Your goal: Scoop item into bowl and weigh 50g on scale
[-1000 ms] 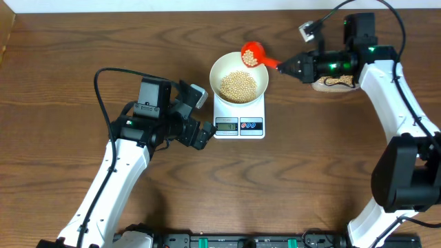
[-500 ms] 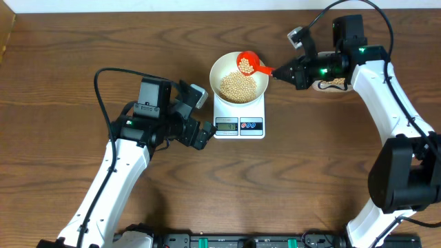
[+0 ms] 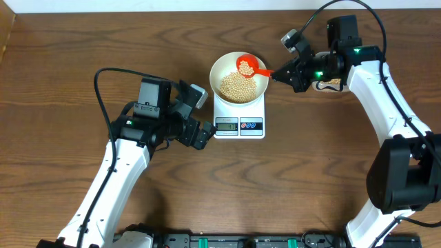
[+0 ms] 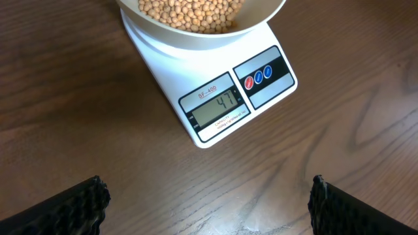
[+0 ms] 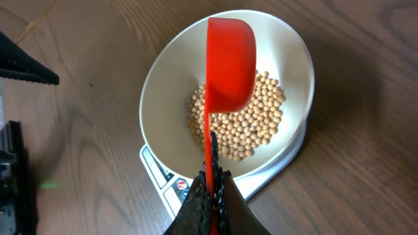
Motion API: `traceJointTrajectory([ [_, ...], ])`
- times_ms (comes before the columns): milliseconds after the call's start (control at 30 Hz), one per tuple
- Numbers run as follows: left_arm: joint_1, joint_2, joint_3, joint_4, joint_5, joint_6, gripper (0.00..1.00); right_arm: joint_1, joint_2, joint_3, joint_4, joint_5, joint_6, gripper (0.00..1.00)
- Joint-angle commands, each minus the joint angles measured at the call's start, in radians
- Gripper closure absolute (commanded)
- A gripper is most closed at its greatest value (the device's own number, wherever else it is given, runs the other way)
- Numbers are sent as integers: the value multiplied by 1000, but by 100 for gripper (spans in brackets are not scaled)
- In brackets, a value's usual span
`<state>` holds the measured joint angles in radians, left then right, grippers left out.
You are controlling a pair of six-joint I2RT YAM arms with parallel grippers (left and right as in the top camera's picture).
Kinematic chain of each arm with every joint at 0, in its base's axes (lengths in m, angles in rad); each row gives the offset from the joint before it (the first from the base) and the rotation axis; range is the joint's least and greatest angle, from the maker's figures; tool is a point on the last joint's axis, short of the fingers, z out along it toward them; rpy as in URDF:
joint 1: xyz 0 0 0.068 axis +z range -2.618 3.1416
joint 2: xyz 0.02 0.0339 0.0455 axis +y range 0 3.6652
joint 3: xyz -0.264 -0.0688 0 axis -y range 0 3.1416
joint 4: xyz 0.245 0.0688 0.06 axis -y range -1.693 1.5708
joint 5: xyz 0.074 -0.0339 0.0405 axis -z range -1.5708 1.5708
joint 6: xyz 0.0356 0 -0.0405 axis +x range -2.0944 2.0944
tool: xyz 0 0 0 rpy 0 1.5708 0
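Some beans (image 3: 245, 66) in red scoop (image 3: 254, 68), now farther over bowl (image 3: 219, 67)

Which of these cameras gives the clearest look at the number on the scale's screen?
The left wrist view: the screen on the scale is large, sharp and reads 47. Overhead, the screen is too small to read. The right wrist view shows only edges of the scale under the bowl, nothing readable.

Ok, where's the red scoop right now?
Overhead, the red scoop hangs over the upper right of the white bowl on the scale, held by the right gripper.
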<state>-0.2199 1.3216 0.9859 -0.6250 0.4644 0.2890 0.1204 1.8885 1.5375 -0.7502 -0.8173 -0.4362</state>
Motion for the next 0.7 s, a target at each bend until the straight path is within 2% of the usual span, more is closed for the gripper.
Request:
traceJointTrajectory([
  [0,0,3,0,-3,-5,6,0,5,8,-1,1,-1,-33,99],
  [233,0,3,0,-3,-6,6,0,5,8,-1,2,-1,-34,99],
  [667,0,3,0,-3,-6,6,0,7,8,-1,2,34,-129,99],
])
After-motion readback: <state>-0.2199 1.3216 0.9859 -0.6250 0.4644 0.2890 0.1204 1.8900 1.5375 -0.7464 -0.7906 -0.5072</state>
